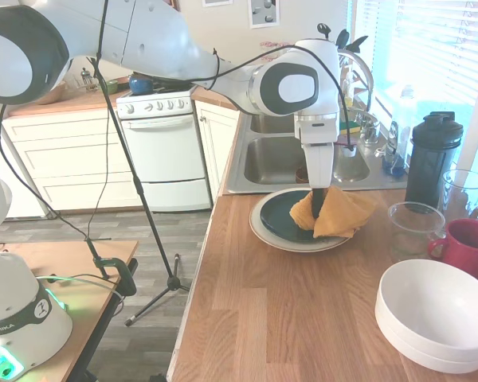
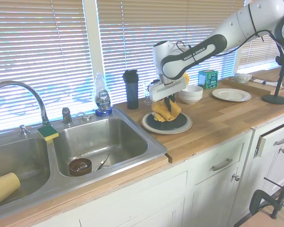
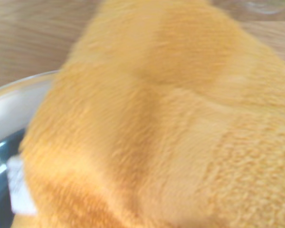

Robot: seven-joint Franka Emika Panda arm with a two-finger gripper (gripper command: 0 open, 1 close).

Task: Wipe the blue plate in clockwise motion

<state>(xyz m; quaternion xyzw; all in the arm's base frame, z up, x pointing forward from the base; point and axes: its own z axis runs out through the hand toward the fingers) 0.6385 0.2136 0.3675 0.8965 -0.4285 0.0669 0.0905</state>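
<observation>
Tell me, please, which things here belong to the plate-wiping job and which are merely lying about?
In the job:
- blue plate
- orange cloth on it, held in the pincer
- cream plate beneath the blue one

Lying about:
- white bowls
- red mug
- glass measuring cup
- black shaker bottle
- dish soap
- sponge

Cloth [image 1: 334, 212] on blue plate [image 1: 277, 213], atop larger plate [image 1: 259, 231].

A red mug [image 1: 470, 245] sits on the wooden counter [image 1: 287, 310] just at 12 o'clock from two stacked white bowls [image 1: 438, 314], with a clear glass [image 1: 413, 229] at its 9 o'clock and a black bottle [image 1: 432, 159] behind.
</observation>
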